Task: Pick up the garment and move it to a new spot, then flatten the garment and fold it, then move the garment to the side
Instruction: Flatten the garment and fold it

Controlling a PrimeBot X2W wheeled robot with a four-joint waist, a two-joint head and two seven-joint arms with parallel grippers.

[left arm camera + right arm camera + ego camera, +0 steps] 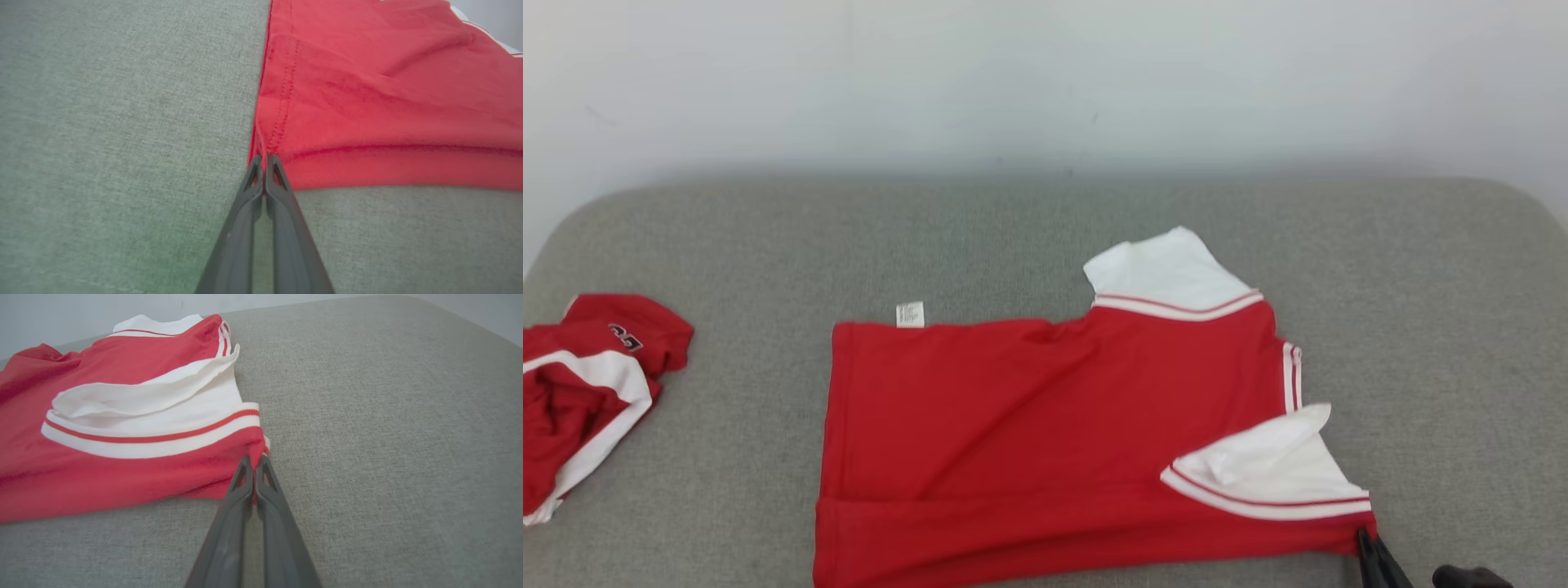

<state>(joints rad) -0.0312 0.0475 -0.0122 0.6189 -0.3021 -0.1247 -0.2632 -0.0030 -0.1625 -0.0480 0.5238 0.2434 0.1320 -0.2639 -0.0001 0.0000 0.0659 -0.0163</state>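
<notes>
Slippage looks the main risk: the left gripper (264, 161) and right gripper (254, 463) each clench only a thin edge at the near corners of the red garment (1013, 425), lying on the grey cushion (1462, 327), so an uneven lift could pull fabric free or bunch the fold.

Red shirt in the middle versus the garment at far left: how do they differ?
The red shirt lies spread nearly flat; the left garment sits crumpled. The left gripper and right gripper pinch the red shirt's near corners; the left garment is untouched. Both are red with white trim.
</notes>
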